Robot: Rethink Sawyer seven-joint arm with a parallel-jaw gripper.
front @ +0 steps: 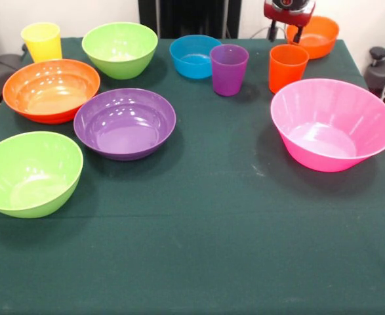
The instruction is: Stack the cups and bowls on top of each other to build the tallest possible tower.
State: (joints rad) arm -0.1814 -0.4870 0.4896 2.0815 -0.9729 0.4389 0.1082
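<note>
No stacking is shown: every piece is seen resting separately on the green tablecloth (199,249). The pink bowl (332,125) lies at right, the purple bowl (124,123) centre-left, the orange cup (288,67) behind, beneath the gripper (284,34), fingers parted, empty.

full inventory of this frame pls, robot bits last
cups: 3; yellow far left corner, purple far centre, orange right of it
large bowls: 5; lime green far left, orange left, purple centre-left, lime green near left, pink right
small bowls: 2; blue far centre, orange far right
tablecloth: 1, dark green
pincer: 1, red and black, top edge, above orange cup, open, empty
</note>
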